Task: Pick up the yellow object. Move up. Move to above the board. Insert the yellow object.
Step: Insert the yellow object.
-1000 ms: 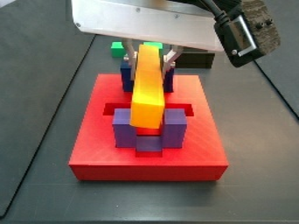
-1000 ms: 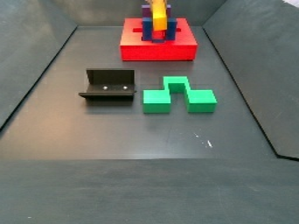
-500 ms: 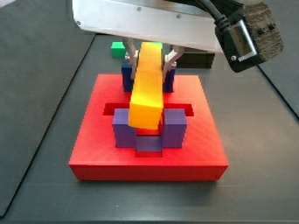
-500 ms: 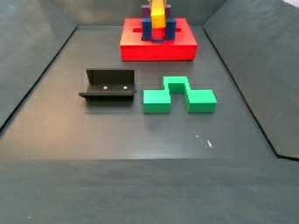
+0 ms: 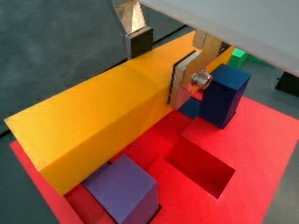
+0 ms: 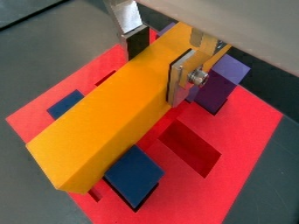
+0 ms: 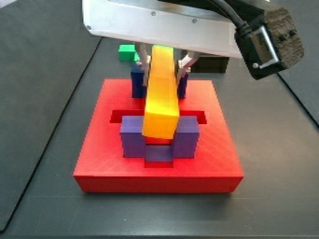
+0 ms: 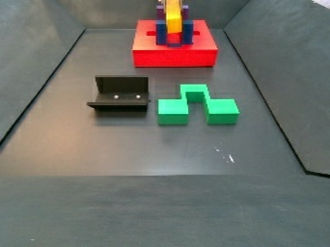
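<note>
My gripper [image 7: 166,56] is over the board and shut on the yellow object [image 7: 161,90], a long yellow-orange bar. In both wrist views the silver fingers [image 5: 187,80] [image 6: 180,75] press on the bar's two long sides near the middle. The bar [image 5: 103,115] [image 6: 114,117] hangs tilted, its near end above two purple posts [image 7: 186,138] at the near side of the red board [image 7: 100,161]. Blue posts [image 7: 134,78] stand behind them. A recessed slot [image 5: 197,166] lies open under the bar. In a side view the bar [image 8: 173,13] shows above the board [image 8: 152,56] at the far end.
A green notched block [image 8: 196,104] lies on the dark floor in front of the board, with the fixture [image 8: 119,95] to its left. Sloping dark walls [image 8: 39,87] close in the floor on both sides.
The gripper and the bar have shifted slightly to the right over the board; the grip is unchanged.
</note>
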Controlling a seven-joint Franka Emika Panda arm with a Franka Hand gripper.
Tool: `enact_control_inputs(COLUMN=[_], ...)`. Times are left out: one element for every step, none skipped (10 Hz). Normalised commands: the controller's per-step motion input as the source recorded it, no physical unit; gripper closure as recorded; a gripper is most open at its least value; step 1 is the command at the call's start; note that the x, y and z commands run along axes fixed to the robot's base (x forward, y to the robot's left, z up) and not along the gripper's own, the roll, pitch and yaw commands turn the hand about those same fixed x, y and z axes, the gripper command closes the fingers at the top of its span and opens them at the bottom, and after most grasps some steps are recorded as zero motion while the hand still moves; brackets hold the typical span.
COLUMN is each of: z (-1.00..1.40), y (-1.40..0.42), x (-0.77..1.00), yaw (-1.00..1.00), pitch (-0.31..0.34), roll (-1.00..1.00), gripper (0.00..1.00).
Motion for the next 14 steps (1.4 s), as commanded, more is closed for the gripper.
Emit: enact_control_inputs(z=[-0.11,-0.11,-0.11,-0.10,-0.14,-0.25,-0.32,-0.33,-0.28,-0.27,-0.27,-0.29,-0.22,-0.25], y=[0.00,0.00,0.00,0.00,0.00,0.00,-0.01,-0.05,-0.13,-0.16,-0.01,-0.01,0.00,0.00], x=[0.13,0.11,0.10,0.07,0.00,0.00,0.00,0.00,0.00,0.00,0.05,0.03,0.00,0.00], yaw=[0.19,0.17,0.17,0.13,0.08,0.07,0.10,0.14,0.15,0.17,0.11,0.05,0.00,0.00], pitch=[0.027,0.033,0.027,0.021,0.000,0.000,0.000,0.000,0.000,0.000,0.000,0.000,-0.010,-0.034], roll=[0.07,0.10,0.10,0.08,0.06,0.09,0.12,0.18,0.26,0.26,0.04,-0.01,-0.11,-0.20], gripper=[1.00,1.00,1.00,1.00,1.00,1.00,1.00,1.00,1.00,1.00,1.00,1.00,1.00,1.00])
